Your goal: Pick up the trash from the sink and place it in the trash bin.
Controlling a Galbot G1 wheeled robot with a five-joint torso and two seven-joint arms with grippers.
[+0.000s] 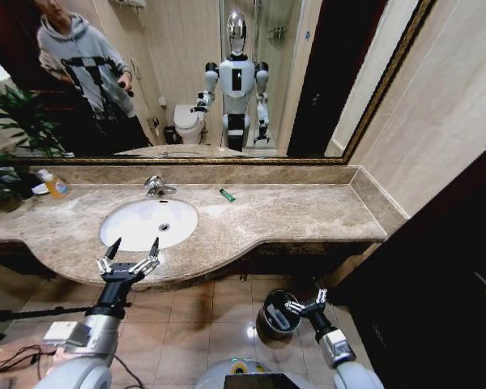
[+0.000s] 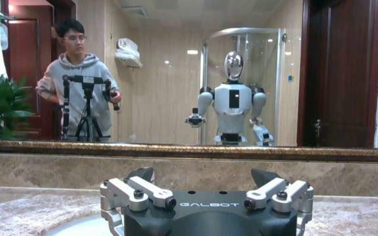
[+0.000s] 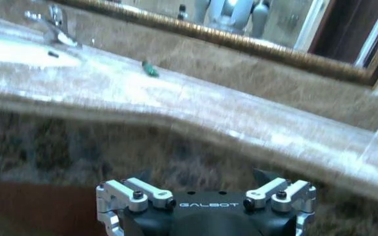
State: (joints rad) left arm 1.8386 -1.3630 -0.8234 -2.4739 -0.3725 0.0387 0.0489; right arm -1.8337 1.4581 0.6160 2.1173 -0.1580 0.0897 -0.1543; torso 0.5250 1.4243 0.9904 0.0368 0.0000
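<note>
The white oval sink is set in the beige marble counter, with a chrome faucet behind it. A tiny green tube lies on the counter to the right of the faucet, outside the basin, and the right wrist view shows the green tube too. My left gripper hovers open at the sink's front edge with nothing between its fingers. The dark round trash bin stands on the floor below the counter. My right gripper is open and empty just beside the bin's rim.
An orange bottle with a white cap stands at the counter's far left beside a plant. A wall mirror runs behind the counter. Dark cabinetry closes the right side. Cables lie on the tiled floor at left.
</note>
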